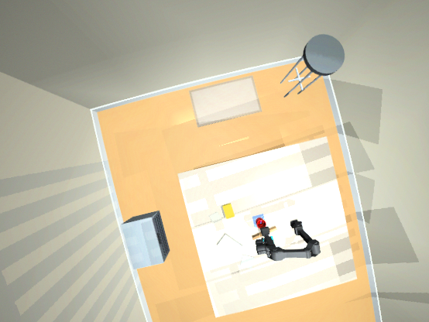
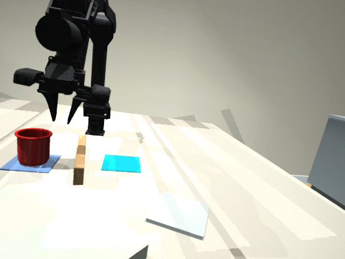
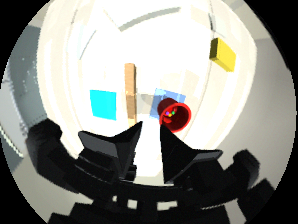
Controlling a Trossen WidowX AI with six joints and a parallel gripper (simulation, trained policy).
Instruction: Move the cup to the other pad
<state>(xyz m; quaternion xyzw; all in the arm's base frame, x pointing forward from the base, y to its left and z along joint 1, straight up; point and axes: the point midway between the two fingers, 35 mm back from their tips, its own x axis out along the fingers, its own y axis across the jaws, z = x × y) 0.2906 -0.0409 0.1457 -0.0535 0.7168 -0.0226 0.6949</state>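
One red cup stands upright on the blue pad, at the left of the exterior frame. In the wrist view, small colored marbles show inside it.

The black gripper hangs in the upper left of the exterior frame, its fingertips above the level of the cup's rim and apart from the cup. Its fingers are partly open, with a modest gap between the tips and nothing between them.

A wooden bar lies between the blue pad and the cyan pad, touching neither. The cyan pad has nothing on it; it sits right of the bar in the exterior frame and left of it in the wrist view.

A yellow block lies left of the cup in the top view and at the upper right of the wrist view, well apart from the gripper. A pale flat tile lies in the lower middle of the exterior frame. A round-topped stool stands at the upper right of the top view, and a gray cabinet stands toward the lower left.
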